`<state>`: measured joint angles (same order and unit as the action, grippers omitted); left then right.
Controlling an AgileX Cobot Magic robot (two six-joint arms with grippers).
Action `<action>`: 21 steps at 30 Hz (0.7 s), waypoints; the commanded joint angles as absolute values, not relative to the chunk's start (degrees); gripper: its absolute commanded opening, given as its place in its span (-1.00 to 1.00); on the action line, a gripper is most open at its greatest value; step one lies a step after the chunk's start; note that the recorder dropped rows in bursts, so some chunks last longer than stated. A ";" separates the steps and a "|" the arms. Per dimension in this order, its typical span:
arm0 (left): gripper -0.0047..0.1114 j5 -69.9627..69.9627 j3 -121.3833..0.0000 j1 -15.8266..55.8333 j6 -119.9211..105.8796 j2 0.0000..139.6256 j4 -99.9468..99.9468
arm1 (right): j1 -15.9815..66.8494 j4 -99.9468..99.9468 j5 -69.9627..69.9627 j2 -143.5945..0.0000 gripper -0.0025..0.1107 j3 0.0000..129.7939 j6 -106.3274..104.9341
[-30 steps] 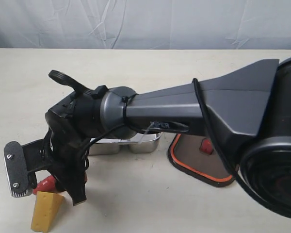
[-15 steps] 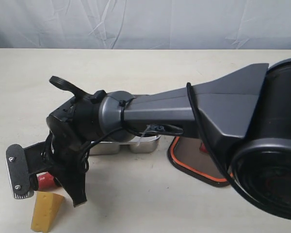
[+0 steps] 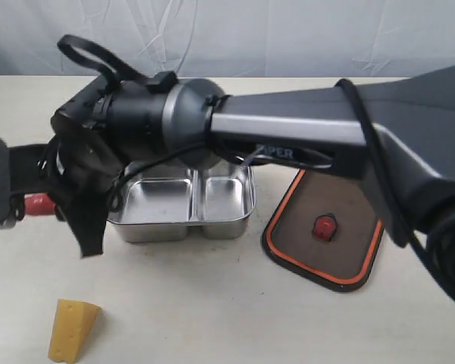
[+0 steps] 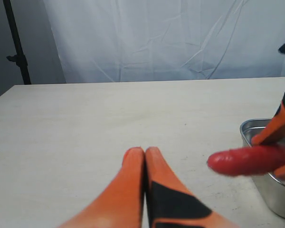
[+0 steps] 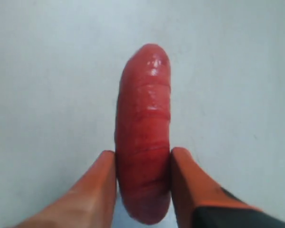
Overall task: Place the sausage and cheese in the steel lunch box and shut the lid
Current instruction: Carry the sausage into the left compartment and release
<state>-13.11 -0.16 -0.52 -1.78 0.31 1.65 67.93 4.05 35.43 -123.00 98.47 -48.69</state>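
Note:
My right gripper has reached across to the left side and is shut on the red sausage, which hangs above the table just left of the steel lunch box. In the right wrist view the sausage sits squeezed between both orange fingers. The left wrist view shows the sausage in the air beside the box rim. The yellow cheese lies on the table at the front left. The dark lid lies flat to the right of the box. My left gripper is shut and empty.
The right arm's thick grey forearm spans the scene above the back of the box. A white cloth backdrop hangs behind the table. A black stand is at the table's far corner.
The right gripper closed on the sausage beside the cheese and lifted it up and back, uncovering the lunch box. The cheese stayed put.

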 commanded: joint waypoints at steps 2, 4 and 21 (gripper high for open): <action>-0.92 -13.01 0.00 -0.37 -1.74 0.00 1.98 | 61.23 9.90 42.64 -120.98 -0.96 98.69 -38.71; -0.92 -13.01 0.00 -0.37 -1.74 0.00 1.98 | 59.28 8.41 44.69 -120.88 -0.96 98.69 -38.32; -0.92 -13.01 0.00 -0.37 -1.74 0.00 1.84 | 56.50 1.03 53.68 -120.88 0.11 98.69 -31.51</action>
